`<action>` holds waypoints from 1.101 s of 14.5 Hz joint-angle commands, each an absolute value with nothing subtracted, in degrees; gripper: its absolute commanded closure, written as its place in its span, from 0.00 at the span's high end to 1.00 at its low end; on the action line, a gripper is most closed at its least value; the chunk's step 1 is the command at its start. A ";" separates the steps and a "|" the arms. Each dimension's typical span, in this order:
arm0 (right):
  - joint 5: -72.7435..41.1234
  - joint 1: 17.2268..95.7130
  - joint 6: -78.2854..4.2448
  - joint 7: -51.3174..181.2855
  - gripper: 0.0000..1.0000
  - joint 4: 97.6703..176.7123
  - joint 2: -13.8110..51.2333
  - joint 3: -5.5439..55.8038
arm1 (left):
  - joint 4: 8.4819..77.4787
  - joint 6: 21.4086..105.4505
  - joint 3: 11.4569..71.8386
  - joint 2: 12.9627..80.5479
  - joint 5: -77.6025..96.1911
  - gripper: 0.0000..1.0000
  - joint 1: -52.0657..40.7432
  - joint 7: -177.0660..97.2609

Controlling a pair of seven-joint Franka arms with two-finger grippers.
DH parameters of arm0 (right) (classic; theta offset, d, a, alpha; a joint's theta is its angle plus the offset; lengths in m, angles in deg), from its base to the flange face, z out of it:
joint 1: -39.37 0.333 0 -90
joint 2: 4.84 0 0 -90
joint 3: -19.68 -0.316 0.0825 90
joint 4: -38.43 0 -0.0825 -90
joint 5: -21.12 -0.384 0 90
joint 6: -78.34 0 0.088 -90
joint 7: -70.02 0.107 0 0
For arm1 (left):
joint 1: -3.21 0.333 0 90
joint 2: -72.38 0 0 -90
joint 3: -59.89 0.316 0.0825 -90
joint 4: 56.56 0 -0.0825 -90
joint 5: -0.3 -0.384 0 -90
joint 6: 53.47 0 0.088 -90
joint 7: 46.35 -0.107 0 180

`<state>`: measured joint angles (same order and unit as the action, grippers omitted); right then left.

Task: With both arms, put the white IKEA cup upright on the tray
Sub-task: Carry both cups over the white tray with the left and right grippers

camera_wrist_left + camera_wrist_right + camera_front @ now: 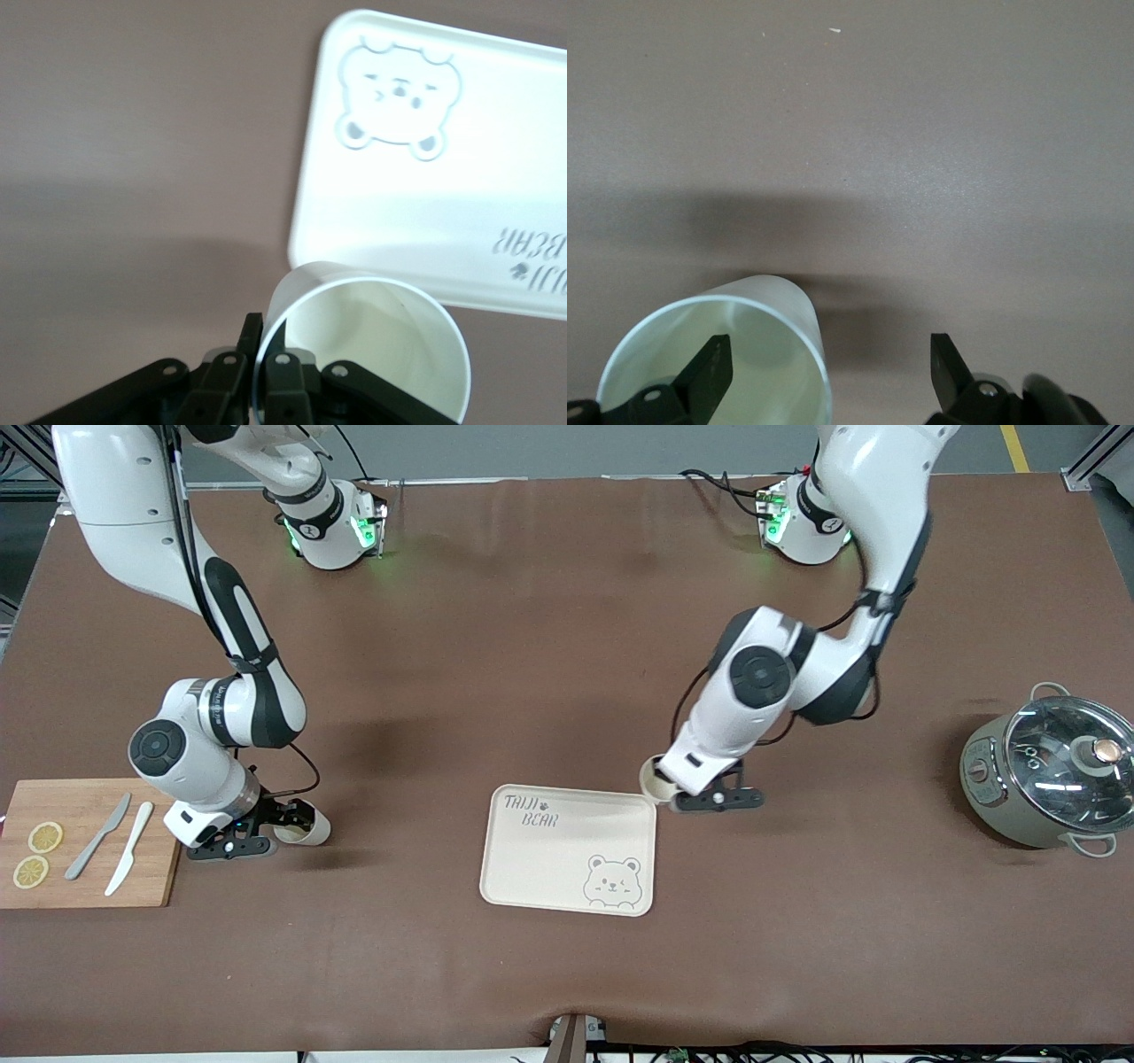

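Note:
The cream tray [567, 886] with "TAIJI BEAR" lettering lies in the middle of the table and shows in the left wrist view [425, 221]. My left gripper [675, 793] [266, 332] is shut on the rim of a white cup [654, 778] [372, 345], one finger inside and one outside, at the tray's corner toward the left arm's end. A second white cup [306, 831] [726, 354] stands upright beside the cutting board. My right gripper [282, 824] [828, 345] is open around its wall, one finger inside the mouth.
A wooden cutting board [84, 802] with two lemon slices [37, 853] and two knives [113, 846] lies at the right arm's end. A grey pot with a glass lid [1045, 775] stands at the left arm's end.

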<state>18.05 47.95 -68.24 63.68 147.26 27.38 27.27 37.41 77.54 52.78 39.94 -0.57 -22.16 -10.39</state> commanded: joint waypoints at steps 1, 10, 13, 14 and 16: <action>18.31 48.16 -69.06 63.25 0.66 147.95 27.15 26.89 | 26.26 73.37 53.73 32.40 -1.89 0.00 -23.94 -6.81; 18.31 47.98 -69.14 63.25 0.00 147.94 27.15 26.45 | 13.49 73.44 59.27 22.63 -1.89 0.00 -28.34 -4.87; 18.31 48.07 -68.88 63.42 0.00 147.86 27.15 26.45 | 13.67 74.50 59.27 21.84 -1.63 0.00 -28.25 -4.78; 18.31 48.07 -68.45 63.51 0.00 147.60 27.06 26.45 | 13.67 74.59 59.27 21.67 -1.63 0.00 -28.34 -4.78; 18.22 48.16 -66.96 63.77 0.00 147.24 26.63 25.93 | 13.67 74.67 59.18 21.23 -1.63 0.00 -28.34 -4.61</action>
